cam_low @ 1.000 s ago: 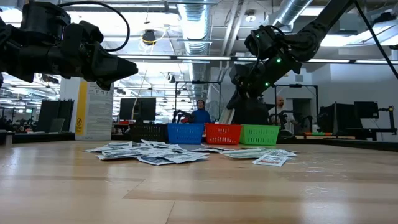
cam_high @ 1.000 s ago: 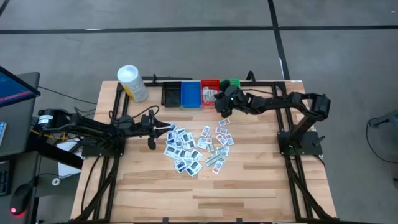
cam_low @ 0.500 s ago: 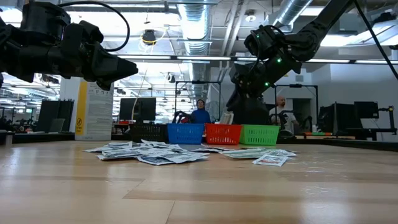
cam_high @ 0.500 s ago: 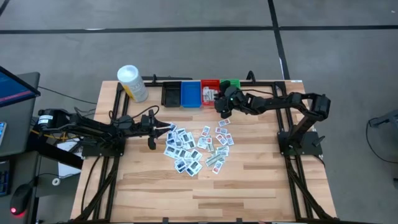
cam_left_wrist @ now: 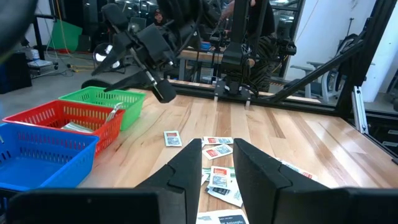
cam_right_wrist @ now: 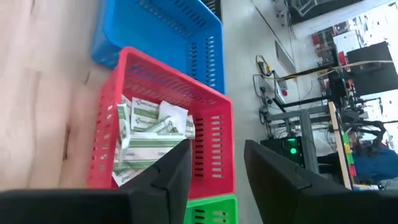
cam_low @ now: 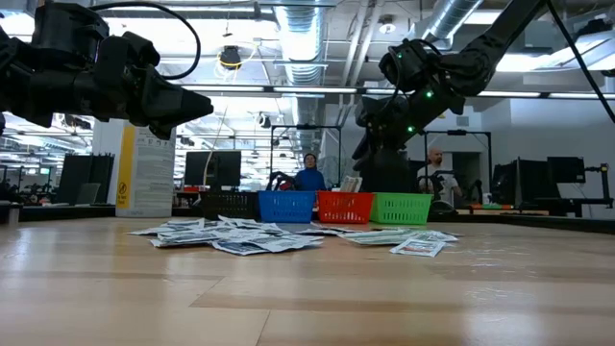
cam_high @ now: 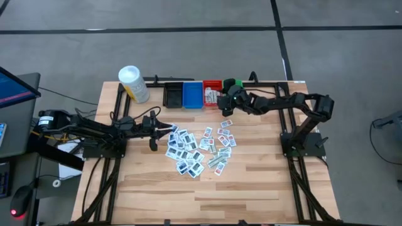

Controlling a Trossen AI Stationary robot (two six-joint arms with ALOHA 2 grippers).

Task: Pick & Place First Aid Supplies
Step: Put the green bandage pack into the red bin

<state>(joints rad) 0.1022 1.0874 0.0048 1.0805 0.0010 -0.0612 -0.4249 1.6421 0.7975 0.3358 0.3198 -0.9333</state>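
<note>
On your left, the left gripper (cam_high: 152, 130) hovers well above the left edge of the loose pile of first aid packets (cam_high: 196, 149) in the middle of the table (cam_high: 251, 188), its fingers (cam_left_wrist: 256, 163) slightly apart with nothing between them. Further right, more packets already lie inside the red bin (cam_right_wrist: 205, 112), and your right gripper (cam_high: 225, 104) hangs just above it with its fingers (cam_right_wrist: 273, 171) spread and empty
</note>
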